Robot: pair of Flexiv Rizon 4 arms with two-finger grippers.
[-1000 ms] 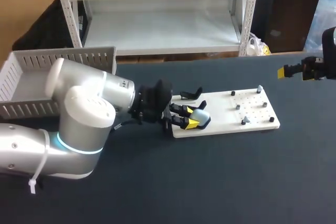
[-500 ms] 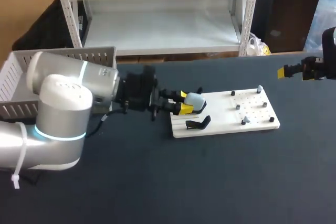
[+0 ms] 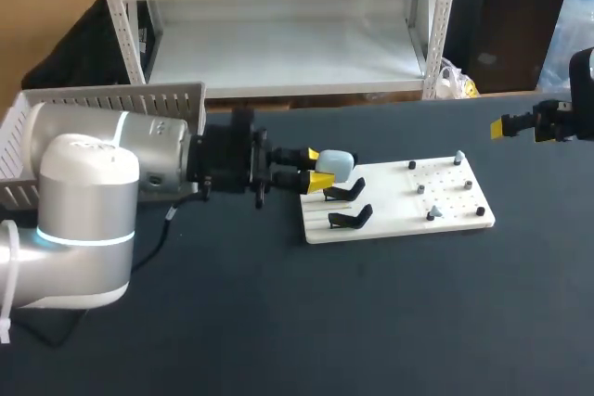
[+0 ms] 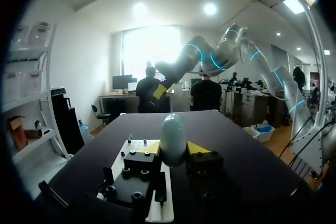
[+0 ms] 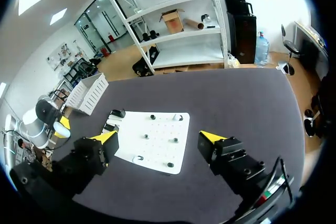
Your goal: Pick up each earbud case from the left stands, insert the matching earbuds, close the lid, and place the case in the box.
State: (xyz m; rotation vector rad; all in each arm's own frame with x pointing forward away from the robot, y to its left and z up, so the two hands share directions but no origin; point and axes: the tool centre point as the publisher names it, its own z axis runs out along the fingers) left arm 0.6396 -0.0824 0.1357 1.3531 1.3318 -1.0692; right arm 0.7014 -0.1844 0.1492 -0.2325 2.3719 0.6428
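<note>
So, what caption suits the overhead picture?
Jaws of the left arm hold a pale blue earbud case clear of the white stand board; right arm hovers aside.

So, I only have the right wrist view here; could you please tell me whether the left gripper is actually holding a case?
Observer: Yes. In the head view the left gripper is shut on a pale blue earbud case, with one yellow tip on each side.
Operator: Thank you. Is it clear of its stand?
Observer: It is. Both black stands in plain view at the left end of the white board are bare, and the case is held near the board's far left corner.
Operator: And is the lid closed?
Observer: The left wrist view shows a smooth, rounded shell with no gap, so it looks closed.
</note>
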